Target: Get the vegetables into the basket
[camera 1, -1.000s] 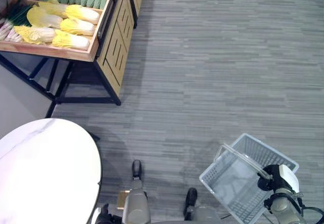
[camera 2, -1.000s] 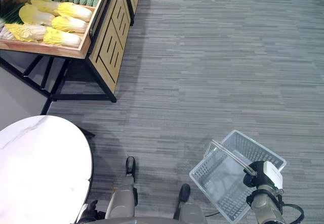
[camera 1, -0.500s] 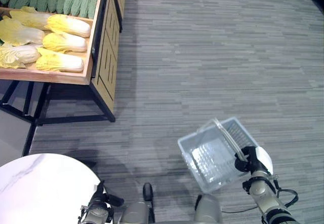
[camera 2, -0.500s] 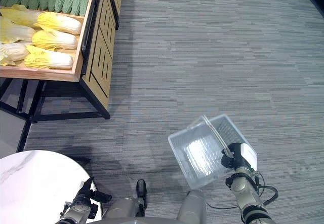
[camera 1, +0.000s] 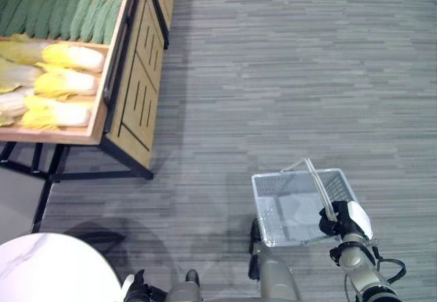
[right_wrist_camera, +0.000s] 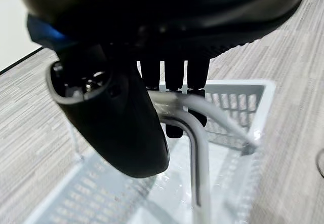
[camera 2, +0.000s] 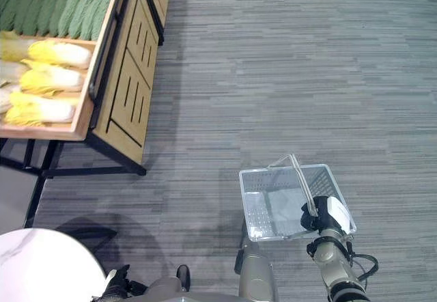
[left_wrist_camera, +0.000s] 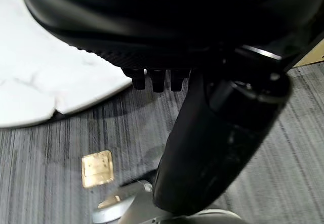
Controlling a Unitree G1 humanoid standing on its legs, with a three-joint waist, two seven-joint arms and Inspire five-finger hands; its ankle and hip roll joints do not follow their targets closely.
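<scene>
Right robot hand round one basket handle — empty

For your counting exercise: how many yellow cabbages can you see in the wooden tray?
6, in three rows front to back: each has one whole and one partial, cut by the frame edge. More may be hidden.
</scene>
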